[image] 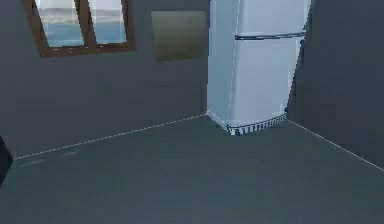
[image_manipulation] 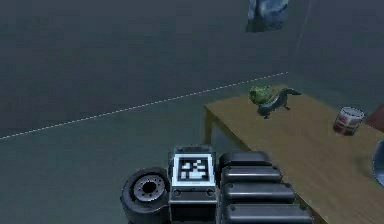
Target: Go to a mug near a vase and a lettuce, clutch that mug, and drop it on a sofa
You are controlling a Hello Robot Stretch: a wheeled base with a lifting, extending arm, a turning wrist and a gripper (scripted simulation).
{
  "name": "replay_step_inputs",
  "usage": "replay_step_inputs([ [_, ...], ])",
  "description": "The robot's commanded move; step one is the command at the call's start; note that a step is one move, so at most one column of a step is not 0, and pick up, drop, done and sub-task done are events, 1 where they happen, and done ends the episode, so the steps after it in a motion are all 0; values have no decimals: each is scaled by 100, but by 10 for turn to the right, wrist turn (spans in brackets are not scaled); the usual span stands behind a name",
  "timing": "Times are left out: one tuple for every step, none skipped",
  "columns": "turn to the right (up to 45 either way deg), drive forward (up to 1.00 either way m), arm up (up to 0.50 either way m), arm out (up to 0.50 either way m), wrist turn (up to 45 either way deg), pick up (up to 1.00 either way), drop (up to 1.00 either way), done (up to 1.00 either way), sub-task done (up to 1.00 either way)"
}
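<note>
A wooden table (image_manipulation: 300,135) stands at the arm side view's right. On its far end lies a green leafy lump (image_manipulation: 263,96), lettuce-like, with a dark slim thing (image_manipulation: 284,97) beside it. Nearer on the table stands a small red and white cup-like thing (image_manipulation: 349,119), perhaps the mug. A pale bluish rounded thing (image_manipulation: 379,162) cuts the right edge. The arm's dark bar (image_manipulation: 255,185) rises from the bottom edge with a white marked square (image_manipulation: 196,168). Left of it is the gripper's round dark body (image_manipulation: 148,192). Its far end is not clear, so I cannot tell whether it holds anything.
In the forward view a white fridge (image: 258,62) stands in the far corner, with a wood-framed window (image: 82,24) and a dull wall panel (image: 180,35) to its left. Bare grey floor (image: 190,170) lies ahead. A picture (image_manipulation: 268,12) hangs on the wall behind the table.
</note>
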Motion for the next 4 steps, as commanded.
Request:
replay_step_inputs([
  [-450,0,0,0,0,0,0,0,0],
  [-240,0,0,0,0,0,0,0,0],
  [0,5,0,0,0,0,0,0,0],
  [-450,0,0,0,0,0,0,0,0],
])
